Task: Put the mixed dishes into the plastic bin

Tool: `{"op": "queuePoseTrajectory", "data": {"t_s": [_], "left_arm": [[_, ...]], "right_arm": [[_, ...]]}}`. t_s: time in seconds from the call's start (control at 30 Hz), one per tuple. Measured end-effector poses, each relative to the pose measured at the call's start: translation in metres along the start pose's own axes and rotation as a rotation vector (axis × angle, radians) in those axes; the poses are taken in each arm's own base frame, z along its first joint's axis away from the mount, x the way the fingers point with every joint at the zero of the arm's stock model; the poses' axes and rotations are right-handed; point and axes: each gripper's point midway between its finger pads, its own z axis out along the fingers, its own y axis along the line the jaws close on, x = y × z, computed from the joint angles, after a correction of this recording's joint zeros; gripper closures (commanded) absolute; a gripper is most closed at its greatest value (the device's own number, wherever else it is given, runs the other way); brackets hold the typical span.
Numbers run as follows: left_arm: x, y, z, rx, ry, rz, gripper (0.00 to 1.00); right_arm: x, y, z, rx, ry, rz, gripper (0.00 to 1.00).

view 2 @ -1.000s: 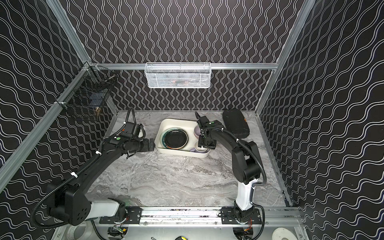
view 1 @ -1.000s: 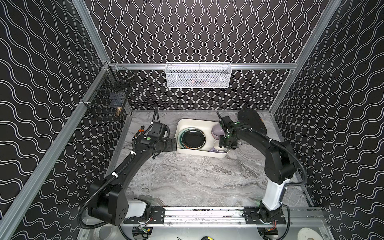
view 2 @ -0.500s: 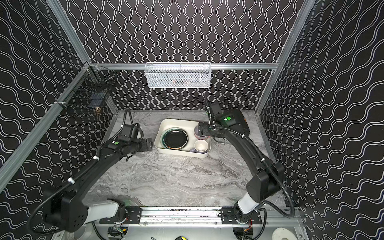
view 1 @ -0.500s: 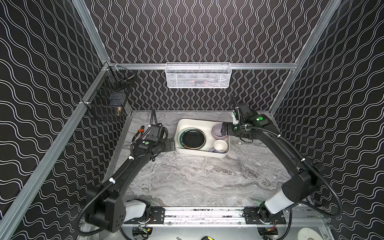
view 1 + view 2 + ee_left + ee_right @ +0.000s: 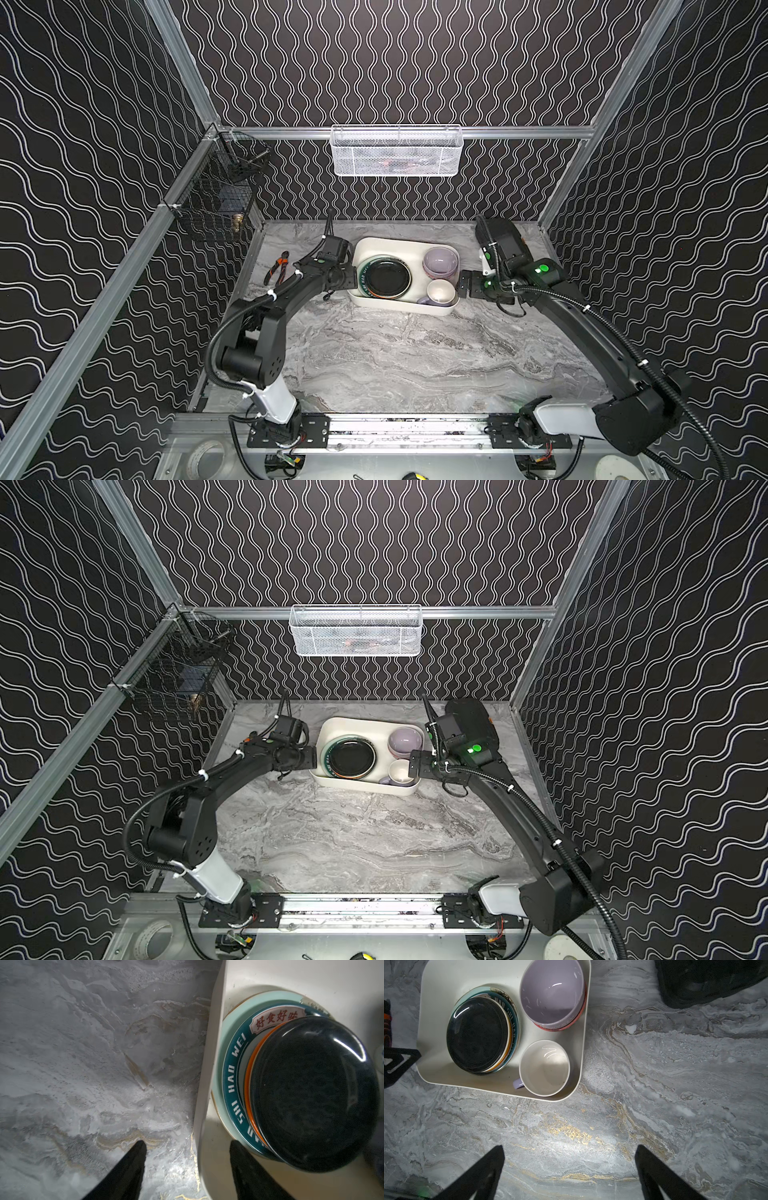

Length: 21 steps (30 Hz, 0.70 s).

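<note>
Mixed dishes (image 5: 386, 277) are all sitting in the plastic bin (image 5: 386, 243) as the right end effector (image 5: 570, 1148) is retreating open-jawed, the left end effector (image 5: 187, 1142) parted astride its wall.

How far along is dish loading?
Looks done: the plate stack topped by a round black plate, the lavender bowl and lavender mug sit inside the cream plastic bin. In hand: nothing; the right gripper is open, the open left gripper straddles the bin wall. Left: no dishes show on the marble table.
</note>
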Motion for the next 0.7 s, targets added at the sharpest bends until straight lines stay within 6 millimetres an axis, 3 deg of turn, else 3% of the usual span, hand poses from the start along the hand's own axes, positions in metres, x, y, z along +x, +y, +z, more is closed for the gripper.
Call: {"op": "queuePoseTrajectory", "data": {"t_s": [0.2,0.33,0.6,0.7], "left_arm": [[0.013,-0.024,0.013,0.018,0.041,0.054,0.60],[0.021,-0.025,0.013,-0.021,0.040,0.075,0.77],[0.042,-0.026,0.002,-0.012,0.045,0.052,1.00],[0.045,-0.021,0.001,-0.027,0.038,0.046,1.00]], "right_arm": [[0.004,-0.011,-0.008,0.017,-0.029,0.011,0.01],[0.003,-0.015,-0.010,0.027,-0.038,0.016,0.01],[0.001,-0.024,-0.009,0.050,-0.036,0.013,0.01],[0.001,-0.025,-0.005,0.058,-0.023,0.002,0.01]]}}
